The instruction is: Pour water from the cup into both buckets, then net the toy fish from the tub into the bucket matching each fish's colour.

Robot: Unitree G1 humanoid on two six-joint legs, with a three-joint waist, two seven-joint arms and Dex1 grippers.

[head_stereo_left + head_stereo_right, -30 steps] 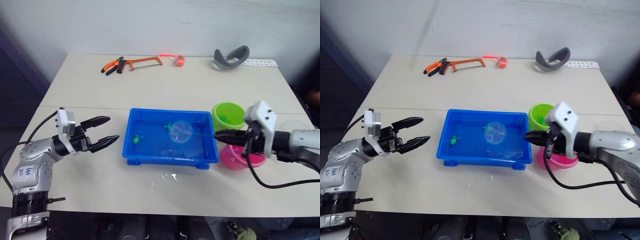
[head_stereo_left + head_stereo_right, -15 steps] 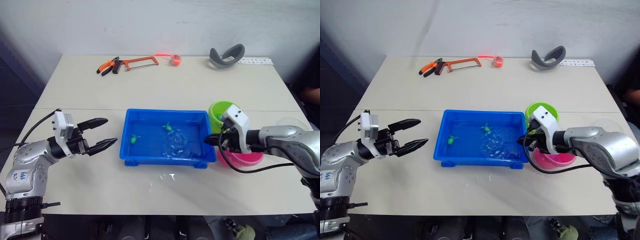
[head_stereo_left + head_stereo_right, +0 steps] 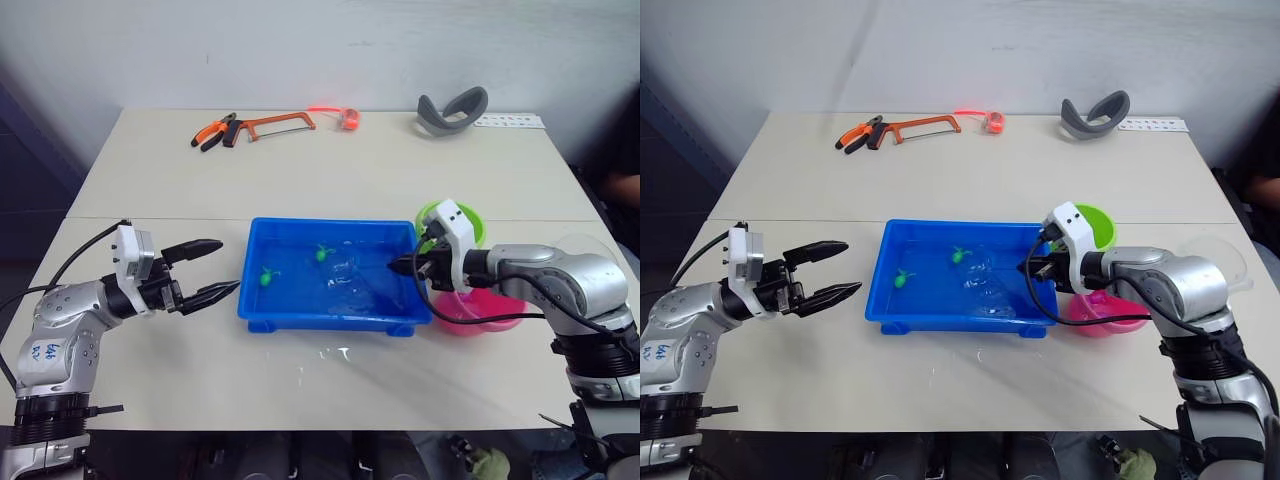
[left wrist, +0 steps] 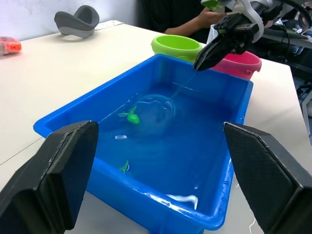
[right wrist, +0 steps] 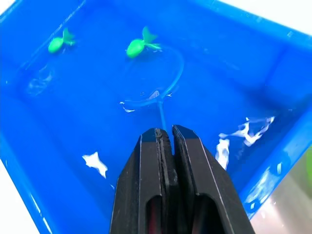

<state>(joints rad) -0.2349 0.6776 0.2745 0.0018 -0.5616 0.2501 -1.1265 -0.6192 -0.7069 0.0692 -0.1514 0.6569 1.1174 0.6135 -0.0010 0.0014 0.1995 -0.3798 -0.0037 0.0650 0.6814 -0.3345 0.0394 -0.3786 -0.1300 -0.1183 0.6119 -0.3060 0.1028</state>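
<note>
Pale and broad, the surface (image 3: pixel 400 190) is being backed by a plain white wall, with a seam running across its middle.

The right claw (image 3: pixel 1026 268) is being held over the right end of the tub (image 3: pixel 300 310), its two black fingers pressed together on the thin handle of the net (image 5: pixel 163 85). The hoop is being dipped into the water near the middle of the tub, just beside one green fish (image 5: pixel 137 46); a second green fish (image 5: pixel 57 44) is lying further toward the tub's left end. Ripples are being shown on the water around the hoop.

The left claw (image 3: pixel 222 268) is being held above the surface just left of the tub, apart from it, with its fingers spread wide and nothing between them.

Behind the right arm, the green bucket (image 4: pixel 176 45) and the pink bucket (image 4: pixel 239 62) are standing side by side just off the tub's right end, the green one farther back. What is lying inside them cannot be told. The clear cup (image 3: pixel 1225 262) is standing at the right edge of the surface, beyond the buckets.

Along the far edge, orange-handled pliers (image 3: pixel 212 132), a hacksaw (image 3: pixel 280 124), an orange tape roll (image 3: pixel 351 119) and a grey curved headband (image 3: pixel 452 108) are being left well apart from the tub. A person's arm (image 4: pixel 195 20) is being seen beyond the surface in the left wrist view.
</note>
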